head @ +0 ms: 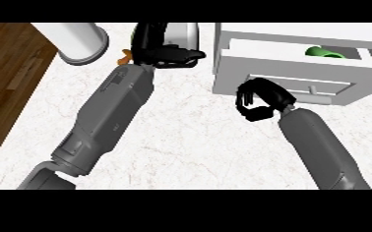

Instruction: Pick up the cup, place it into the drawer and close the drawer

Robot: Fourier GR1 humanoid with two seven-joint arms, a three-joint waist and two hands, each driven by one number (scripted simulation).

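The green cup (325,53) lies inside the open drawer (291,49) of a white cabinet at the right; only its upper part shows above the drawer's wall. My right hand (259,100) sits just in front of the drawer's front panel (305,82), near its left end, with fingers curled and nothing in them. My left hand (161,46) is stretched far out at the top middle, its fingers pointing away and only its thumb pointing right, in front of a shiny metal object (186,33). It holds nothing.
A white cylinder (76,40) stands at the top left. A small orange thing (125,56) peeks out beside my left wrist. The white marbled counter (189,137) ends at a wooden strip (22,73) on the left.
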